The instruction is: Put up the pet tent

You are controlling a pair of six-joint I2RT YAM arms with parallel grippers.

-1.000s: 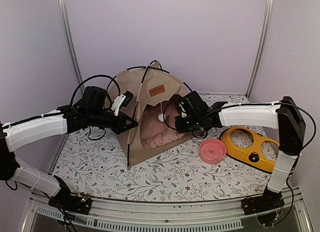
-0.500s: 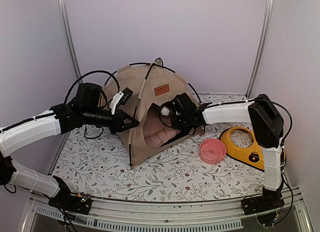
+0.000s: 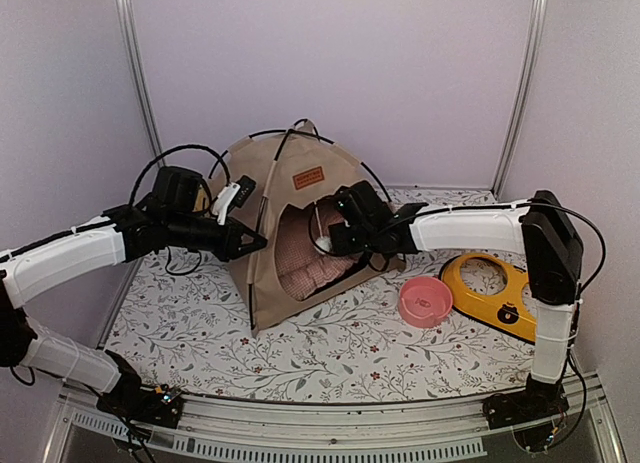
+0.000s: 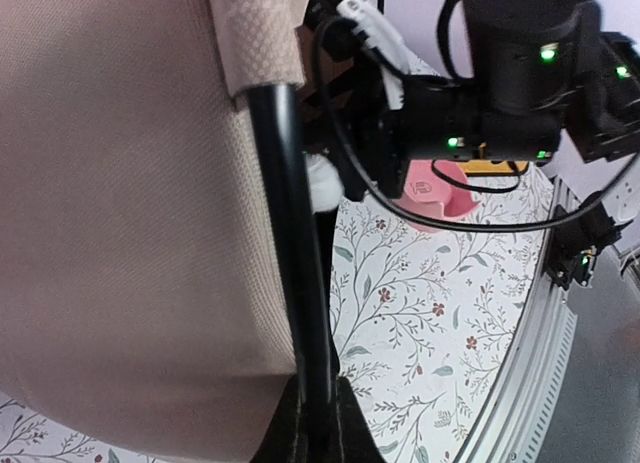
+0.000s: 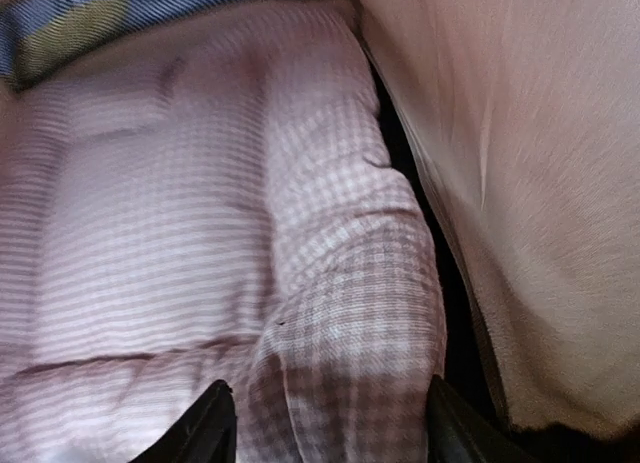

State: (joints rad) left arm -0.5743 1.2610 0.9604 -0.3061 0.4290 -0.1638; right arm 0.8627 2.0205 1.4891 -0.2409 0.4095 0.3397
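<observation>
**Left gripper** [image 4: 312, 428]: the fingers [image 4: 345, 433] are closed tight on the black front pole [image 4: 295, 263] of the pet tent [image 3: 285, 208], about midway up the pole. The beige fabric [image 4: 130, 183] wraps the pole's far side. In the top view this grip sits at the tent's left front edge, and the left arm reaches in from the left.

**Right gripper** [image 5: 325, 423]: the two fingertips [image 5: 205, 423] stand well apart and grasp nothing. The near corner of the pink checked cushion [image 5: 200, 233] lies between and below them. Whether the tips touch it cannot be told. Tent fabric hangs just to the right, with a dark gap between it and the cushion. From above, the right gripper [image 3: 328, 241] is at the tent's doorway, and its arm stretches across from the right.

**Pet tent**: it stands upright at the back middle of the table, its poles arched over the top and its doorway facing the front right. A brown label patch [image 3: 311, 177] sits above the doorway. A white pom-pom [image 4: 322, 183] hangs in the doorway.

**Surroundings**: the table has a floral cover [image 3: 330, 353]. A pink bowl [image 3: 425, 301] sits to the right of the tent. A yellow bowl stand [image 3: 500, 295] lies just beyond the bowl.
</observation>
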